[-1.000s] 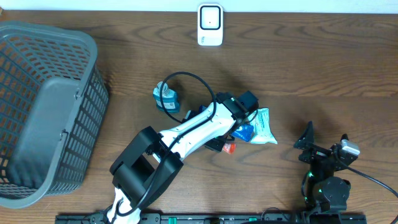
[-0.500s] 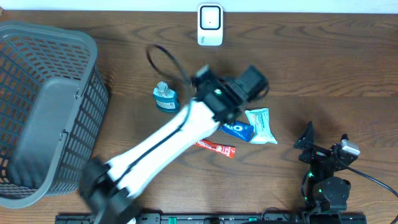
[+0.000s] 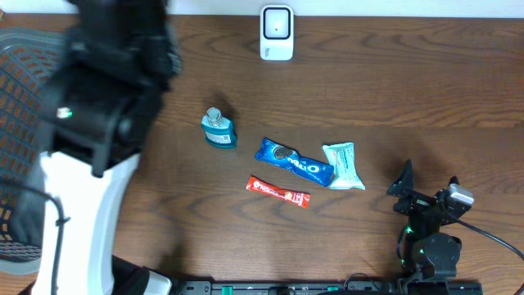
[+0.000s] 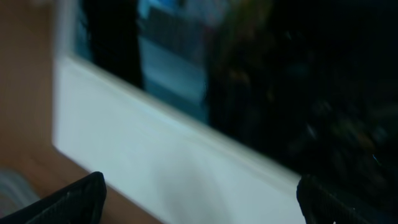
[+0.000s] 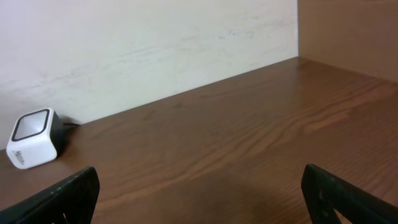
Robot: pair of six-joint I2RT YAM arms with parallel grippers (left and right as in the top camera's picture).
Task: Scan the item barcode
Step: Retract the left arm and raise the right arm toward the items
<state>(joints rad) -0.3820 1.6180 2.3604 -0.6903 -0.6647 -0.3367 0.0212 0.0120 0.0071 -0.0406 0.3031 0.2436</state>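
The overhead camera looks straight down from well above on the brown wooden table, with the far edge along the top of its picture, and the white-and-black left arm stands so near the lens that it blurs. The right wrist camera sits low over the same tabletop and faces across it to the off-white wall, sharing with the overhead the small white cube-shaped scanner with a dark face. The left wrist camera is smeared and tilted, close to a white ledge under dark panes; what it shares cannot be told.
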